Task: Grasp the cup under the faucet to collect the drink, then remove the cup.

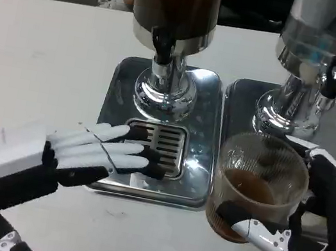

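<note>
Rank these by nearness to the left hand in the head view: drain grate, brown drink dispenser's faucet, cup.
1. Drain grate: under the left hand's fingertips.
2. Cup: to the right, held by the right hand.
3. Brown drink dispenser's faucet: farther back, above the grate.

Clear cup [260, 181] with brown drink [246, 190]; chrome tray [203, 138] with dark-slotted grate [165, 146]. White-and-black hands, left [94, 155] and right [305, 234]. White table [37, 57]; dark brown dispenser [176, 0].

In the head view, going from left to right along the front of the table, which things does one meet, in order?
left hand → drip grate of the left dispenser's tray → cup with brown drink → right hand holding that cup.
</note>
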### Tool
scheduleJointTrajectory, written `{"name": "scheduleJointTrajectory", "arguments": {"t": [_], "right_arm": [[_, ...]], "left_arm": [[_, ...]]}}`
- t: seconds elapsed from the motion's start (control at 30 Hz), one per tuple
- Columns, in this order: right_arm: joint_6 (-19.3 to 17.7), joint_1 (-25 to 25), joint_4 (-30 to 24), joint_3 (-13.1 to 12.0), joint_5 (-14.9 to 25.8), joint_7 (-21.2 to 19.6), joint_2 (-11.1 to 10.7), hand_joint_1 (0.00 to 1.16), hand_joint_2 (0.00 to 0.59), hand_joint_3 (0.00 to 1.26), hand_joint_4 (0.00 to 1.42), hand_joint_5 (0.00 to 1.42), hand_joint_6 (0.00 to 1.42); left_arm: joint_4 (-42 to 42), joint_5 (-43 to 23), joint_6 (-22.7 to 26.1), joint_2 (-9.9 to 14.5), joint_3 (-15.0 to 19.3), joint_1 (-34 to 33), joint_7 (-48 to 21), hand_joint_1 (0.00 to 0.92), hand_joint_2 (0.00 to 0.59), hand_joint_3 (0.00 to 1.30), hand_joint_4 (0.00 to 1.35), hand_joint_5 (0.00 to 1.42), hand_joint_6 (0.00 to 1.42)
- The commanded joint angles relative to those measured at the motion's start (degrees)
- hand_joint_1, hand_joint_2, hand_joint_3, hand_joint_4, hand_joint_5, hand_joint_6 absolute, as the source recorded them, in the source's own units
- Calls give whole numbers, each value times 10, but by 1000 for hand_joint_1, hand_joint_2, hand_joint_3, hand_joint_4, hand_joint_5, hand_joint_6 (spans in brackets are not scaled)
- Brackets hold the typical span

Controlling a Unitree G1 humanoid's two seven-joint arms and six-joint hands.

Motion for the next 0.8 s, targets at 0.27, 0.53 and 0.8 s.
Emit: {"name": "scheduleJointTrajectory", "arguments": {"t": [0.27, 0.53, 0.8], "right_arm": [[-9, -3, -23, -5, 17, -1, 5, 1060, 135, 939, 1004, 1134, 1327], [-8, -6, -22, -7, 19, 2, 4, 1061, 143, 945, 1004, 1134, 1327], [-9, -6, -22, -9, 20, 3, 5, 1066, 146, 955, 1004, 1134, 1327]], "left_arm": [[-14, -18, 1, 17, 0, 15, 2, 0, 34, 166, 44, 8, 40], [-16, -19, -1, 16, 5, 16, 4, 0, 33, 173, 46, 8, 40], [-15, -19, 3, 16, 4, 15, 3, 0, 33, 174, 46, 8, 35]]}}
